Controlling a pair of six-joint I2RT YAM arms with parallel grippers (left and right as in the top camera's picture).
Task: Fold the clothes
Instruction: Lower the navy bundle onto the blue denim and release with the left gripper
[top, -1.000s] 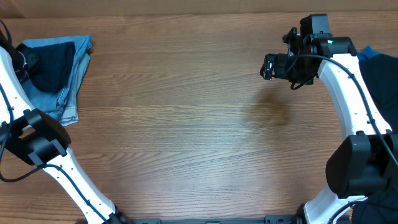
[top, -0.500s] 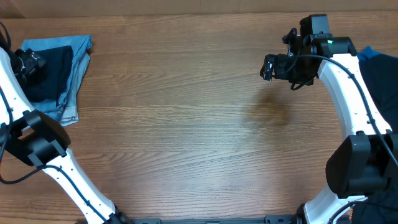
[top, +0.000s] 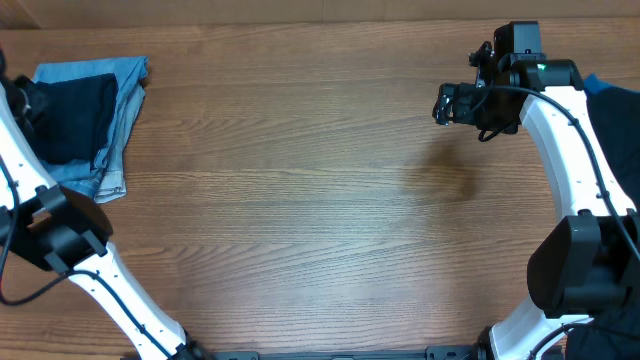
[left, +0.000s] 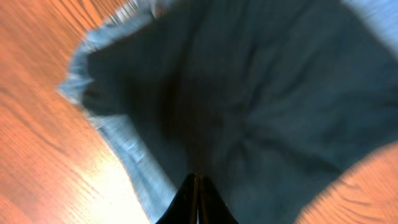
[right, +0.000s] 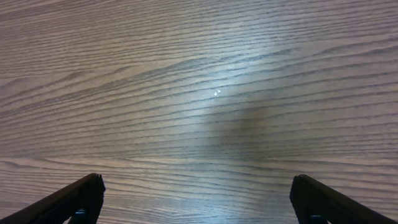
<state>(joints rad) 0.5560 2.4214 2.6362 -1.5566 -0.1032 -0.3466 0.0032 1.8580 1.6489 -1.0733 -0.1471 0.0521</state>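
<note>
Lying limp and creased at the far left corner of the tabletop (top: 300, 220), the clothes (top: 78, 120) rested on a light blue denim garment (top: 125, 95), whose edges showed past them on the far, right and near sides. The dark fabric looked thin, soft and light: it would likely sag and drape from any hold, with no stiffness to help a fold keep its line. A hem or corner seemed the best place to pinch, taking the dark layer alone and not the denim beneath. As wide as the piece was, two holds along one edge would probably serve better than one. The left fingers (left: 184, 208) were pressed shut well above the dark cloth; the blurred wrist view showed nothing caught between them. The right fingers (right: 68, 202) stood spread wide, empty, above bare wood toward the far right corner
</note>
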